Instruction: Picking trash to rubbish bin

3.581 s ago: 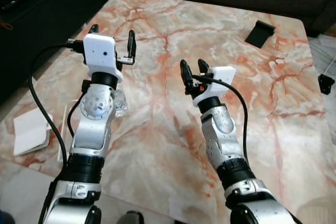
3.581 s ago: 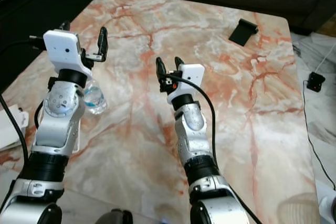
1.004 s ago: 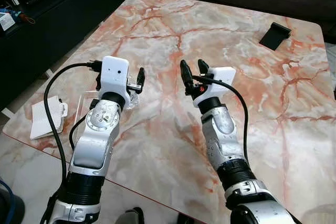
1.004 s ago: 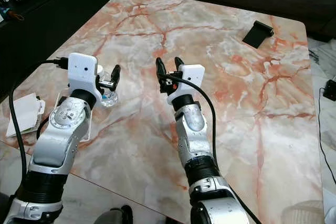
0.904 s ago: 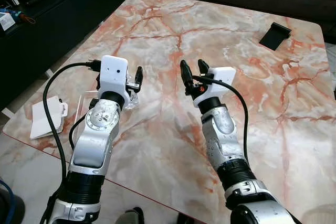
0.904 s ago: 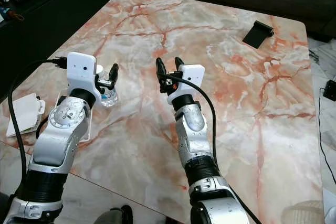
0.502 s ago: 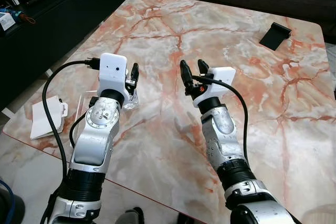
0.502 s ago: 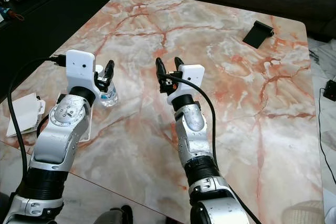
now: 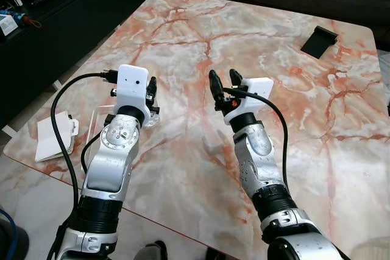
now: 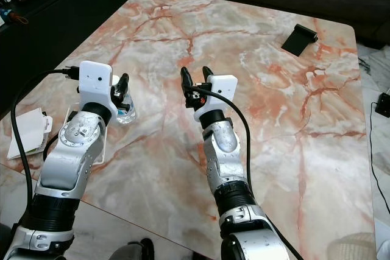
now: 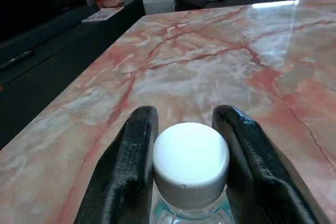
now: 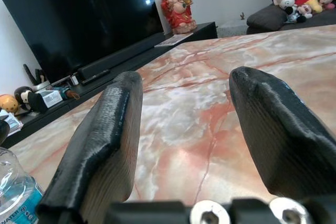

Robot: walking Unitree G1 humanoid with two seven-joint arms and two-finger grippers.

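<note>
Left gripper (image 11: 185,182) is clamping the water bottle (image 11: 190,169) near the table (image 9: 256,41) left edge, lift pending; right gripper (image 9: 222,81) is hovering open.

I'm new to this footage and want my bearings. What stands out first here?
The pink-veined marble table dominates the scene. At its near left corner, the left gripper is closed on the neck of a small clear plastic water bottle with a white cap. The right gripper hovers open above the table's middle, and a flat black object lies at the far right corner.
</note>
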